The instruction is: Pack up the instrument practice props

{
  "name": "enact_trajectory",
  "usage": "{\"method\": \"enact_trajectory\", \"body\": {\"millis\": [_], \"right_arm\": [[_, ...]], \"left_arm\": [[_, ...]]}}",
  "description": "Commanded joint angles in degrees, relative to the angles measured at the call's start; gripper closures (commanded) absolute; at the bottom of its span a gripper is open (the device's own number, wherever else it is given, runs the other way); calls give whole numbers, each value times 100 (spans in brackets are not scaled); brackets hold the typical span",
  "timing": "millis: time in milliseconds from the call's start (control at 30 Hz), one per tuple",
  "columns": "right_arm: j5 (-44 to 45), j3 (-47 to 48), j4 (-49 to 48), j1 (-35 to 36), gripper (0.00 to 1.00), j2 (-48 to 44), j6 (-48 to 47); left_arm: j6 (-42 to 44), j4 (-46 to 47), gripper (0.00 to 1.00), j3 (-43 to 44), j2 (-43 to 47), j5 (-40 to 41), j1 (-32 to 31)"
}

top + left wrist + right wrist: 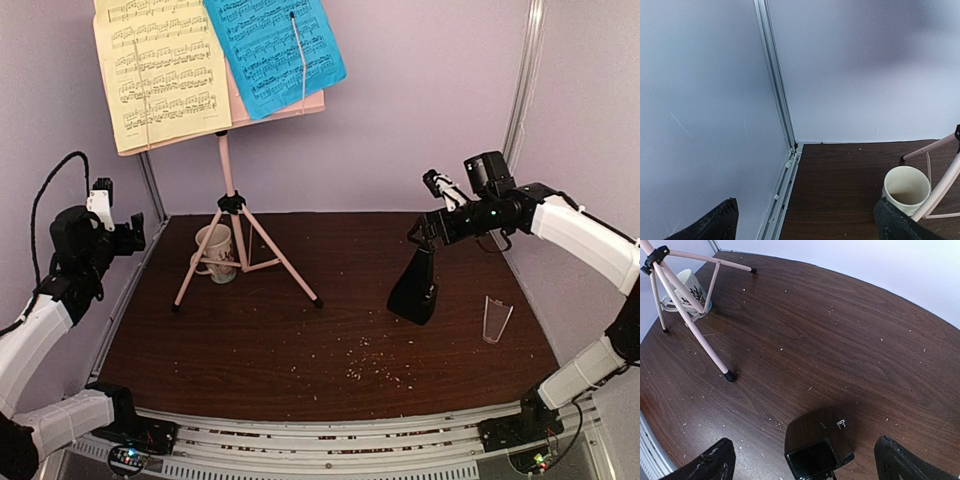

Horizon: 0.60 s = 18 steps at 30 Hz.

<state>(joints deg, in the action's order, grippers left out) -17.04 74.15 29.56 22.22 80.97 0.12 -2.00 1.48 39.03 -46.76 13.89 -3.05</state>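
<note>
R gripper point(424, 240) jaws wide apart over metronome point(815, 445) top, not clamping; L gripper point(138, 235) wide apart, empty.

Dark brown wooden table point(300, 340) scattered with pale crumbs point(366, 372), enclosed by plain pale lilac walls point(420, 110). 2 silver metal posts point(525, 80) stand in the back corners. Soft, even light.

The desk of the pink perforated music stand point(228, 170), the yellow sheet-music page point(165, 75) and the blue sheet-music page point(270, 45) run off the overhead view's top edge; their printed notes are too small to read. The beige mug point(215, 245) sits partly behind that stand. The right wrist view's bottom edge cuts the black pyramid metronome point(817, 450).
</note>
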Motion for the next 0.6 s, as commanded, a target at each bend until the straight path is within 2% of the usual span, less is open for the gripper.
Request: {"method": "enact_trajectory", "body": {"millis": [0,133,267,567], "right_arm": [[314,441,616,66,3,385,-789],[567,513,922,150,14,771,-946],[829,577,1204,328,20,1026,-1086],[881,360,858,404,35,1040,-1072]], "left_arm": [[36,324,2,-18,46,-50,26],[31,290,2,19,-17,-53,19],[44,273,2,16,40,38,30],[44,266,2,26,-124,112,24]]}}
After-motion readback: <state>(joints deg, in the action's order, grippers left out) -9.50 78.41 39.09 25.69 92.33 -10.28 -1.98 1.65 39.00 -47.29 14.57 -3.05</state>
